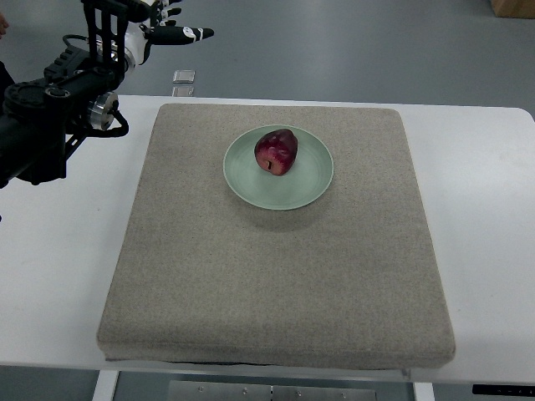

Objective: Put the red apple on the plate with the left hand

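A red apple point(277, 153) lies on its side on a pale green plate point(309, 185) that rests on the far half of a grey-beige mat point(276, 284). My left arm comes in from the left edge, and its hand point(164, 23) is raised at the top left, well off the mat and away from the plate. The fingers are stretched out and hold nothing. The right arm does not show.
The mat covers most of a white table point(485, 217). A small clear square object point(184, 77) lies on the grey floor just beyond the table's far edge. A wooden box corner point(512, 7) sits at the top right.
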`<state>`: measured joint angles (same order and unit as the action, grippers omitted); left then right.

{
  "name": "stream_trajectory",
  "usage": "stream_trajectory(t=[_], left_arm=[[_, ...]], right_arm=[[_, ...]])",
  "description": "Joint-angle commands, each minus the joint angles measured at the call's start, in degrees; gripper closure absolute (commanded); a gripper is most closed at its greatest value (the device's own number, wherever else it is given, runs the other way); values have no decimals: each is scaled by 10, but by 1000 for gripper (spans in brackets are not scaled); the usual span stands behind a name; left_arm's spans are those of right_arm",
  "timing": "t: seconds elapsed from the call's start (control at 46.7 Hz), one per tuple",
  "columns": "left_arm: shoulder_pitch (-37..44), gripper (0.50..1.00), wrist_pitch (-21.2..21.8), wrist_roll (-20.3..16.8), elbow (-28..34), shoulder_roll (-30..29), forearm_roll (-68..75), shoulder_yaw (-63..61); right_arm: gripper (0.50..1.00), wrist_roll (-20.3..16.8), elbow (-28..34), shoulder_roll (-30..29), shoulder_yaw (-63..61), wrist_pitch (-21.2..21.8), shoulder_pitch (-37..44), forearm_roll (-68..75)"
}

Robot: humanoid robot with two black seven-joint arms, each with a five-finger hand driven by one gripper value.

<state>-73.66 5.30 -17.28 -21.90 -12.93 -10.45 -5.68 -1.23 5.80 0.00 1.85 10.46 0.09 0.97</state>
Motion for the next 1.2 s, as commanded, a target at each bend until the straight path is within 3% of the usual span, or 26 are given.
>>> stream_trajectory(t=[0.0, 0.15, 0.3, 0.514, 0.578, 0.792, 0.899, 1.177], left_arm=[[0, 542, 2, 4, 9, 4, -62, 15], [0, 542, 34, 26, 10, 6, -103, 72], [3, 544, 60, 79, 12, 25, -115, 115], [6, 542, 49, 112, 46, 32, -158, 141], [7, 540, 16, 119, 56, 32, -192, 146], [22, 538, -169, 119, 105, 33, -241, 152], [34, 538, -216, 119, 106, 33, -242, 169], [52, 512, -290, 110, 107, 41, -242, 194]], right_arm=[[568, 0, 0, 0, 0, 0, 0, 0], [568, -1, 0, 0, 0, 0, 0, 0], [568, 0, 0, 0, 0, 0, 0, 0], [568, 0, 0, 0, 0, 0, 0, 0], [568, 0, 0, 0, 0, 0, 0, 0], [568, 0, 0, 0, 0, 0, 0, 0], [568, 0, 0, 0, 0, 0, 0, 0], [570, 0, 0, 0, 0, 0, 0, 0]])
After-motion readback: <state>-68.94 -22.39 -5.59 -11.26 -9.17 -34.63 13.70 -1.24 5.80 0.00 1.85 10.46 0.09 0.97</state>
